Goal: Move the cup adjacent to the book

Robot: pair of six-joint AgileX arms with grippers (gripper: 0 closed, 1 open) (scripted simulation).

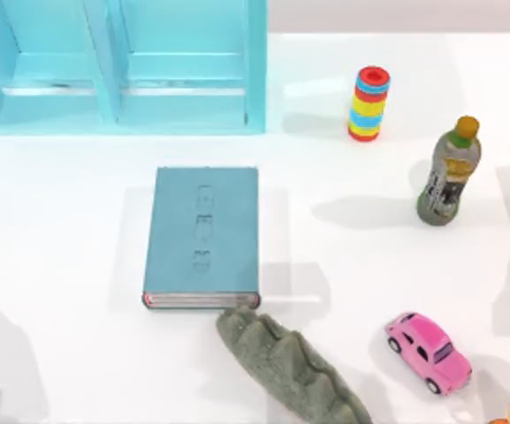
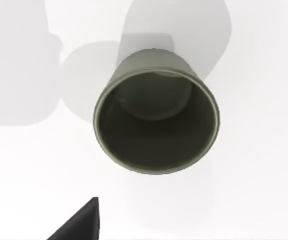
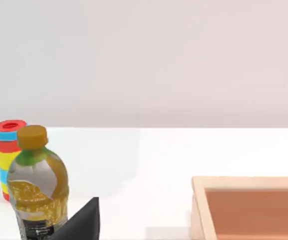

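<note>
Left gripper [image 2: 79, 222]: dark fingertip wedge at lower left of left wrist view, pointing up into frame; wrist camera looking steeply down. Jaws' spacing not readable.

Right gripper [image 3: 81, 222]: same dark wedge at lower left of right wrist view; wrist camera held level, looking across the bench. Jaws' spacing not readable.

Light-blue shelf cabinet [image 1: 117, 66] along the far left edge of the white bench [image 1: 343, 256]. Stack of red, blue and yellow rings [image 1: 369, 103] upright to its right. Nearby, further right, a bottle [image 1: 449, 172] with an orange cap and dark label, standing. Pink toy car [image 1: 430, 352] at the near right. Grey-green bumpy elongated lump [image 1: 290, 371] lying diagonally at the near centre. Orange tray [image 3: 251, 207] with a pale rim beside the bottle, apart from it.
</note>
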